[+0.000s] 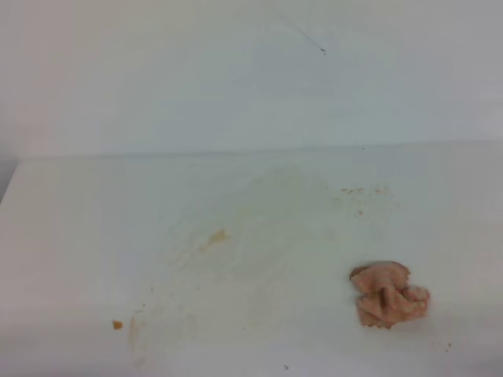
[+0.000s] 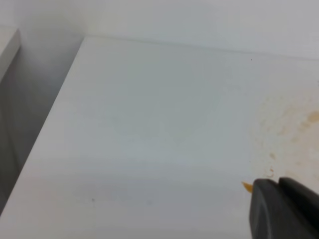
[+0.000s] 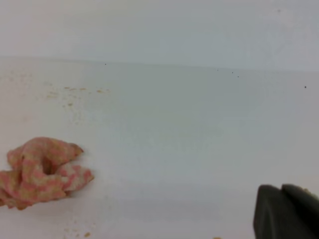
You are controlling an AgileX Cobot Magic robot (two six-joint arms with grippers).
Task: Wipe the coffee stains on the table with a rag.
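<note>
The rag (image 1: 389, 294) is a crumpled salmon-pink wad lying loose on the white table (image 1: 78, 236) at the front right; in the right wrist view the rag (image 3: 42, 172) sits at the lower left. Coffee stains show as a small tan blotch (image 1: 216, 236), an orange speck (image 1: 117, 324) and fine specks (image 1: 363, 190). Neither gripper appears in the exterior high view. My left gripper (image 2: 278, 185) has its dark fingertips pressed together, just right of an orange speck (image 2: 247, 186). My right gripper (image 3: 281, 188) is shut on nothing, far right of the rag.
A plain white wall (image 1: 236, 71) rises behind the table's back edge. In the left wrist view the table's left edge (image 2: 47, 124) drops to a grey gap (image 2: 25, 114). Faint tan smears (image 2: 289, 124) spread over the right of that view.
</note>
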